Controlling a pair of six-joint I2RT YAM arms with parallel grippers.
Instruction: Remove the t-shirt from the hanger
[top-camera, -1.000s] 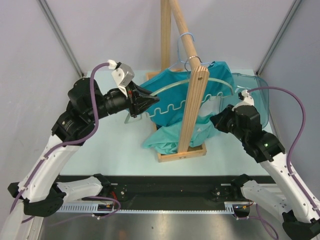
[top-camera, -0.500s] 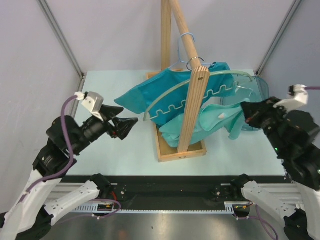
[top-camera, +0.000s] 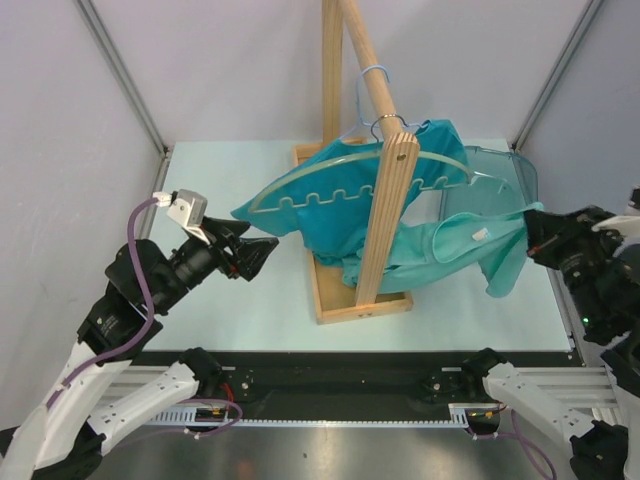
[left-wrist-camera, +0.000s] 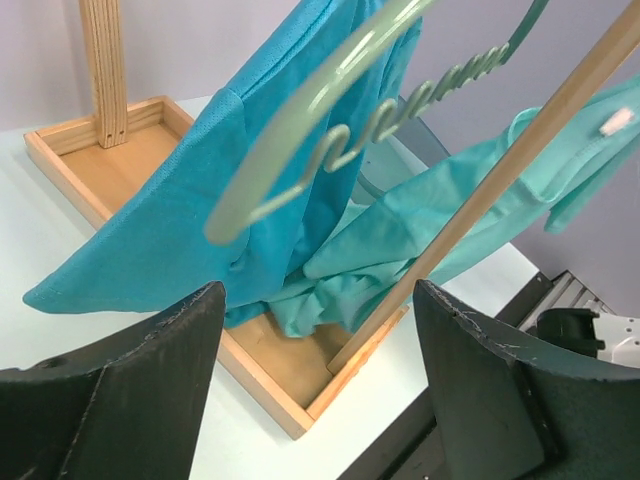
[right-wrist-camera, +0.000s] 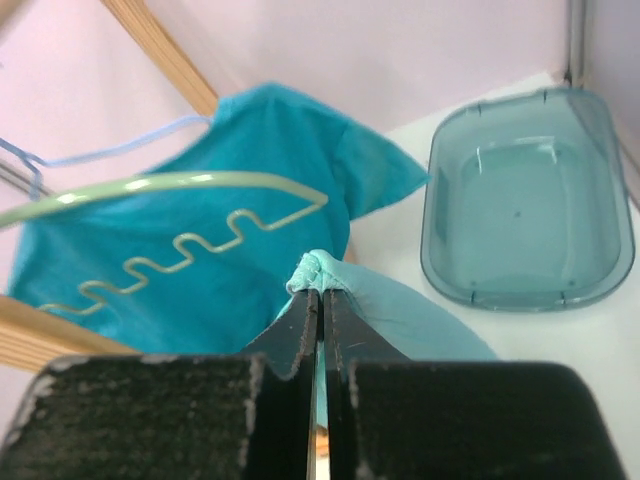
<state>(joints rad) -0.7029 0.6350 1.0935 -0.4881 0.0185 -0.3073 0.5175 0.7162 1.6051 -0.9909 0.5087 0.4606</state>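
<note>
While the right gripper (right-wrist-camera: 320, 297) is pressed together on a bunched fold of the shirt (top-camera: 330, 225), we see paler fabric stretched rightward from the hanger (top-camera: 300, 196) to those fingers. The darker part drapes over the hanger, which hooks on the stand (top-camera: 385, 215) and tilts down to the left. Left gripper (top-camera: 263, 251) is spread, holding nothing, near the shirt's left corner but apart from it. A bin (top-camera: 505, 170) sits behind, at the right.

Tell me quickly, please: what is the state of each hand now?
Left hand: open, holding nothing.
Right hand: closed on a fold of the t-shirt.
</note>
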